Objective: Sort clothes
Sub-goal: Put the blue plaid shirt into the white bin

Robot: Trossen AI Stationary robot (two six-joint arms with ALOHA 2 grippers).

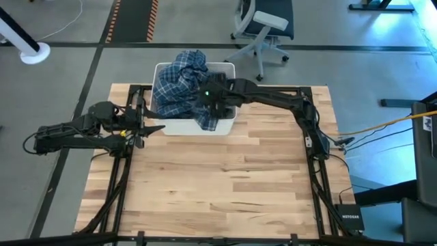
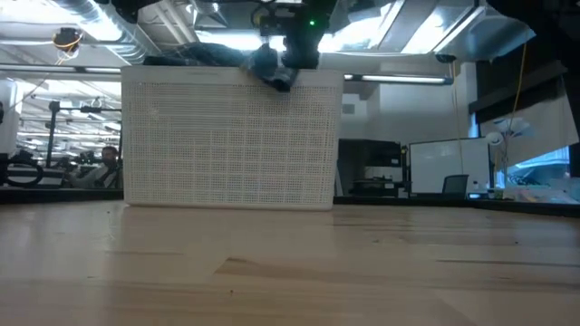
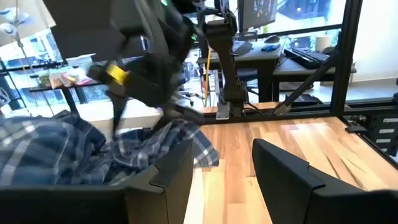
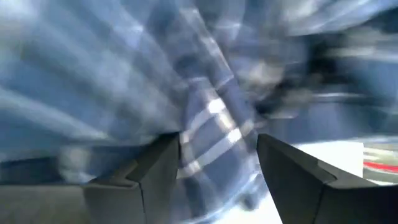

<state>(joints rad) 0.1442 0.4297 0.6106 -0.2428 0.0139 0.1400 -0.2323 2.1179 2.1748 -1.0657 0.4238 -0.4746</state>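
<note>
Right gripper (image 1: pixel 208 102) is reaching over the white bin (image 1: pixel 229 70) at the table's (image 1: pixel 225 178) far edge, fingers spread with the plaid shirt (image 1: pixel 179 85) bunched between them. Looks like it's digging in for a grab; can't tell if fabric is actually being pinched yet. Right wrist view is showing only plaid folds between the open fingers (image 4: pixel 149 171), so it's sitting right in the pile. The shirt is heaped in the bin, mounding above the rim, a flap spilling over the near wall by the gripper. That's why the arm is coming in from above: top layer is the only accessible piece. Soft, crumpled cotton-looking weave, blue-white check, will drape and drag when lifted. Bin is rigid plastic with perforated mesh walls, rectangular. Left gripper (image 1: pixel 151 128) is hovering just beside the bin's left near corner, fingers apart and holding nothing, probably waiting to take the handoff. Other garments aren't visible, presumably under the shirt.
</note>
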